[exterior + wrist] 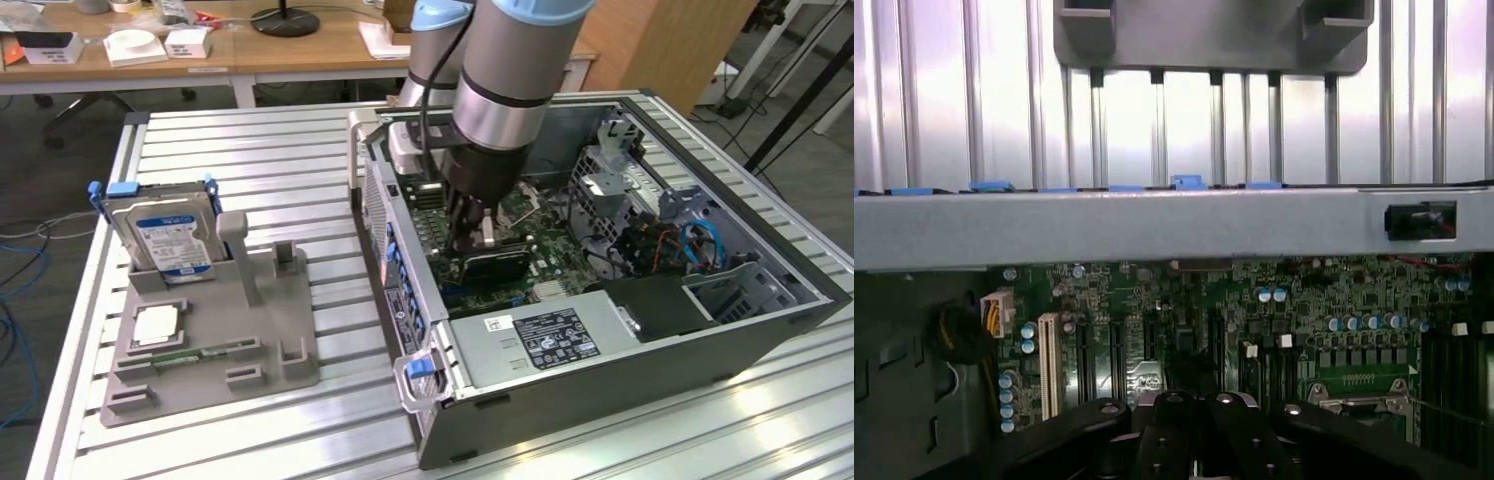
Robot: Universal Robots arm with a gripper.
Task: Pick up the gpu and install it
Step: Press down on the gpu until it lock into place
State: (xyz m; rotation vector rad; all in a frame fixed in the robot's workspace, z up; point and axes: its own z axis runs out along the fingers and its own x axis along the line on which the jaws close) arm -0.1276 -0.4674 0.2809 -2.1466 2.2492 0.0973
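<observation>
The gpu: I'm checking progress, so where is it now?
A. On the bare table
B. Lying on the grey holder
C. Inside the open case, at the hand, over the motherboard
C: the gpu sits inside the case, right below the hand.

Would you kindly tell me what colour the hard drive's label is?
Blue and white; the hard drive shows best in the exterior view.
</observation>
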